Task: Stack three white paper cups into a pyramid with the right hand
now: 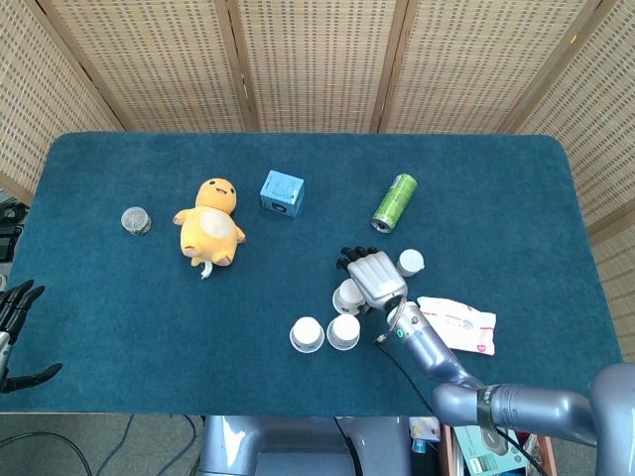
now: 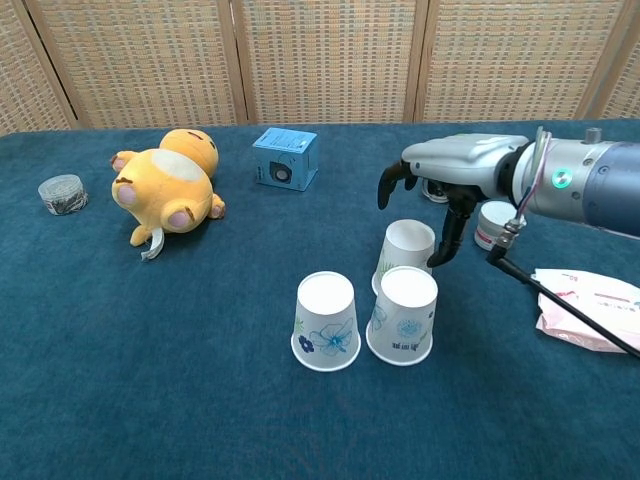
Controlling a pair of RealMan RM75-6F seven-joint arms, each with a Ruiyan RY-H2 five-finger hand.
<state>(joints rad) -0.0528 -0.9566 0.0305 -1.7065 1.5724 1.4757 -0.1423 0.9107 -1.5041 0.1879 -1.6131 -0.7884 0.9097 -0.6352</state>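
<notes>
Three white paper cups stand upside down near the table's front. Two are side by side, the left cup [image 2: 326, 320] [image 1: 307, 334] and the right cup [image 2: 403, 313] [image 1: 344, 331]. The third cup [image 2: 406, 248] [image 1: 347, 296] stands just behind the right one. My right hand [image 2: 452, 168] [image 1: 375, 277] arches over this rear cup with its fingers spread. The thumb hangs down beside the cup's right wall and the other fingers curl above its far left side. Nothing is gripped. My left hand [image 1: 15, 332] is held open above the table's front left edge.
A yellow plush toy [image 2: 165, 185], a blue box [image 2: 284, 158] and a small grey round tin [image 2: 62, 193] lie to the left and behind. A green can [image 1: 394, 201] and a small white jar [image 2: 494, 224] sit behind my right hand. A wipes packet [image 2: 588, 310] lies at the right.
</notes>
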